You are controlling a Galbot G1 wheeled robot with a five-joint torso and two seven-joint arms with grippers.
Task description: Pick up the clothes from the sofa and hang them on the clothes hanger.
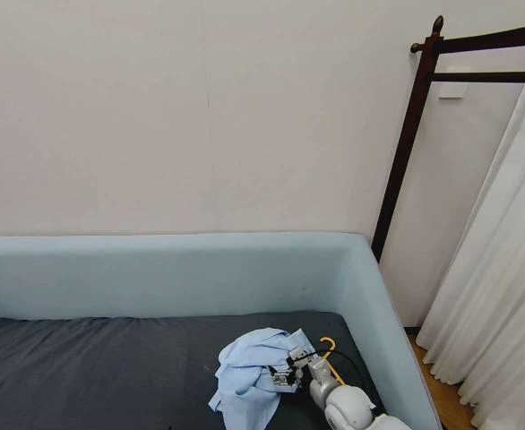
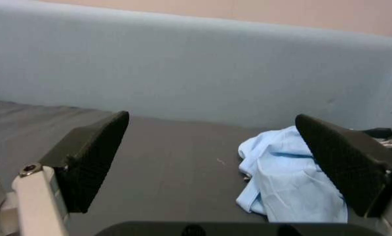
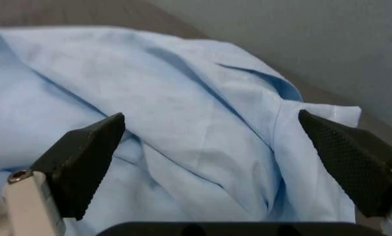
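1. The right end effector (image 1: 287, 369) hovers at the edge of the shirt (image 1: 249, 376) with its fingers spread wide and nothing in them. The crumpled blue cloth lies directly below and between them.
2. The shirt sits in a loose heap on the dark seat of the sofa (image 1: 173, 269), near the corner by the armrest. A yellow hook (image 1: 328, 343) pokes out just beside the end effector, on the side away from the heap. Whether it belongs to a hanger inside the shirt cannot be told.
3. The shirt looks light, thin and limp. It will probably sag and trail once lifted, and a pinch on a single layer is likely to slip or unfold.
4. The best hold appears to be the raised ridge of folds right under the end effector, near what may be the collar. There several layers bunch together and stand clear of the seat.
5. A shallow closure risks catching only the top layer, and a deep one risks nipping the seat cover as well.
6. The left end effector (image 2: 212, 118) waits high over the seat, also wide open and empty, with the shirt beyond its fingertips and apart from them.
7. The dark wooden rack (image 1: 406, 134) stands well above and beyond the right end effector, past the sofa's end, so the shirt needs a long, high carry.
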